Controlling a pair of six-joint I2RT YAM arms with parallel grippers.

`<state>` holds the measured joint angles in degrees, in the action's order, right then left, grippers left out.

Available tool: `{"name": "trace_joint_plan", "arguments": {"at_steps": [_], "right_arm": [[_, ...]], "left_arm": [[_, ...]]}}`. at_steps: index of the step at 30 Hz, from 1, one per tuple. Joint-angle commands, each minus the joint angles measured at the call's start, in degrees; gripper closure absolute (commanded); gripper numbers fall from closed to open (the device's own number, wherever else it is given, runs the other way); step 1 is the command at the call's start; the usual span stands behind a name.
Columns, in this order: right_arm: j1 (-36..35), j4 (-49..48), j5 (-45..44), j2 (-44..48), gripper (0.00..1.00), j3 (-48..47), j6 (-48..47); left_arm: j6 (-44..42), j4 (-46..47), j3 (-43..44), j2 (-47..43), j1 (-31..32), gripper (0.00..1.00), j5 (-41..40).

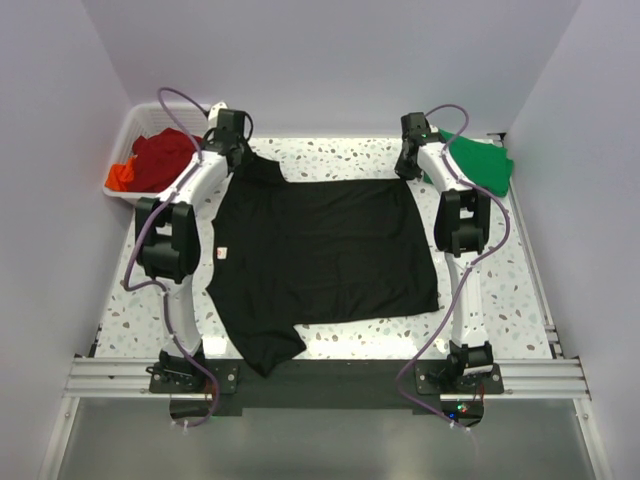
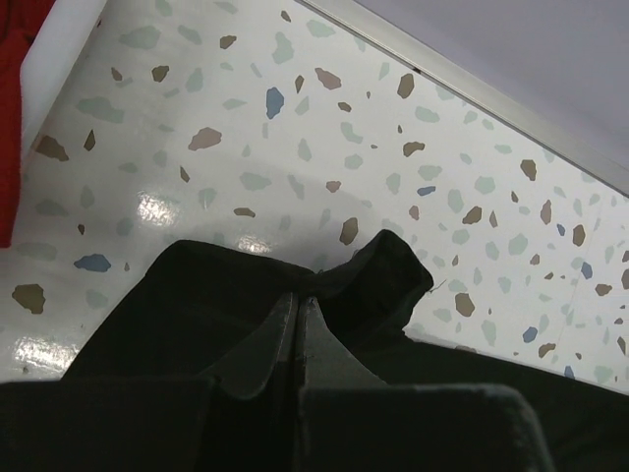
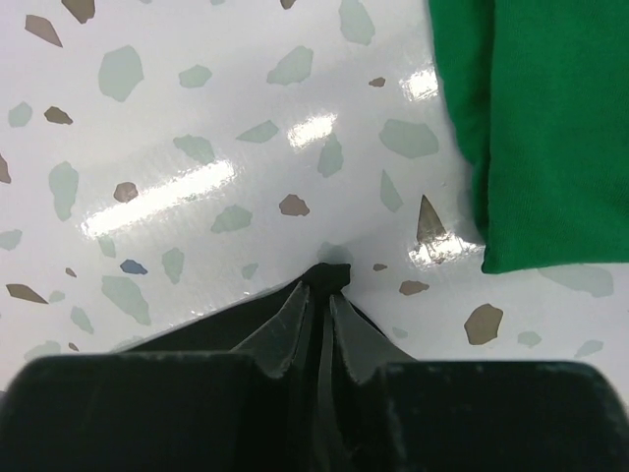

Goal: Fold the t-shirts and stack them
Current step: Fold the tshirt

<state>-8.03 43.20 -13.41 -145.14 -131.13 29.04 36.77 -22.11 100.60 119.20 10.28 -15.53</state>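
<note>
A black t-shirt (image 1: 320, 250) lies spread flat across the middle of the table, a small white tag (image 1: 220, 253) on its left edge. My left gripper (image 1: 240, 150) is shut on its far left corner (image 2: 383, 265), the fabric bunched around the fingertips. My right gripper (image 1: 408, 165) is shut on the far right corner, a small pinch of black cloth (image 3: 330, 275) poking out between the fingers. A folded green t-shirt (image 1: 482, 162) lies at the far right, right beside that gripper (image 3: 322, 295) and seen as green t-shirt (image 3: 545, 118). The dark red t-shirt (image 1: 165, 155) and orange t-shirt (image 1: 120, 176) sit in the basket.
The white slatted basket (image 1: 132, 125) stands at the far left corner, its wall (image 2: 59, 49) close to my left gripper. White walls enclose the table on three sides. A metal rail (image 1: 320, 375) runs along the near edge by the arm bases.
</note>
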Motion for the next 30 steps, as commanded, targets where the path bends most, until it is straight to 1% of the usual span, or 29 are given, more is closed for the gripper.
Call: {"name": "trace_joint_plan", "arguments": {"at_steps": [1,4,5,6,7,8,11,12,17,20,21,22,24,25,27,28,30], "right_arm": [[-0.05,-0.66,-1.70,1.17,0.93,-0.62,-0.82],[-0.05,-0.49,-2.41,2.23,0.93,-0.53,-1.70],[-0.05,-0.57,-2.50,2.40,0.88,-0.44,-2.40],[-0.05,-0.66,-2.67,2.84,0.79,-0.53,-2.75],[0.03,-0.57,-2.76,3.11,0.69,-0.53,-3.02],[0.03,-0.75,-3.02,3.28,0.56,-0.27,-3.54],[0.03,-1.01,-3.73,3.37,0.41,-0.35,-4.42],[0.03,-1.10,-3.73,3.29,0.40,-0.44,-4.69],[0.03,-2.15,-3.55,1.44,0.40,-1.58,-5.39],[-0.05,-2.33,-3.73,0.04,0.43,-2.99,-5.75],[0.03,-2.59,-3.47,-0.05,0.46,-3.08,-5.83],[0.03,-3.20,-3.38,-0.23,0.53,-3.08,-6.09],[0.03,-3.82,-2.77,-0.75,0.58,-3.34,-6.45],[0.03,-3.74,-2.76,-0.93,0.64,-3.60,-6.45],[0.12,-3.82,-2.41,-1.46,0.68,-3.52,-6.45],[0.12,-4.00,-2.15,-1.46,0.74,-3.43,-6.28],[0.12,-4.18,-1.97,-1.55,0.80,-2.91,-6.19]], "left_arm": [[-1.36,0.40,0.21,-4.06,0.18,1.00,-1.34],[-1.35,0.31,0.21,-4.67,0.18,1.00,-2.05],[-1.35,0.31,0.21,-4.85,0.18,1.00,-2.14],[-1.35,0.31,0.21,-5.37,0.18,1.00,-2.57],[-1.35,0.40,0.30,-5.55,0.18,1.00,-2.75],[-1.44,0.40,0.21,-5.73,0.18,1.00,-2.84],[-1.62,0.31,0.30,-6.17,0.09,1.00,-2.93],[-1.53,0.31,0.30,-6.34,0.09,1.00,-2.75],[-1.35,-0.04,0.21,-6.43,0.00,1.00,-1.96],[-1.27,-0.30,0.21,-6.43,0.00,1.00,-2.05],[-1.35,-0.30,0.21,-6.35,0.00,1.00,-2.14],[-1.35,-0.48,0.21,-6.43,0.00,1.00,-2.05],[-1.36,-0.57,0.30,-6.52,0.00,1.00,-2.22],[-1.44,-0.57,0.30,-6.52,0.00,1.00,-2.22],[-1.44,-0.57,0.30,-6.52,0.00,1.00,-2.22],[-1.53,-0.65,0.21,-6.52,0.00,1.00,-2.22],[-1.44,-0.83,0.13,-6.61,0.00,1.00,-2.14]]}}
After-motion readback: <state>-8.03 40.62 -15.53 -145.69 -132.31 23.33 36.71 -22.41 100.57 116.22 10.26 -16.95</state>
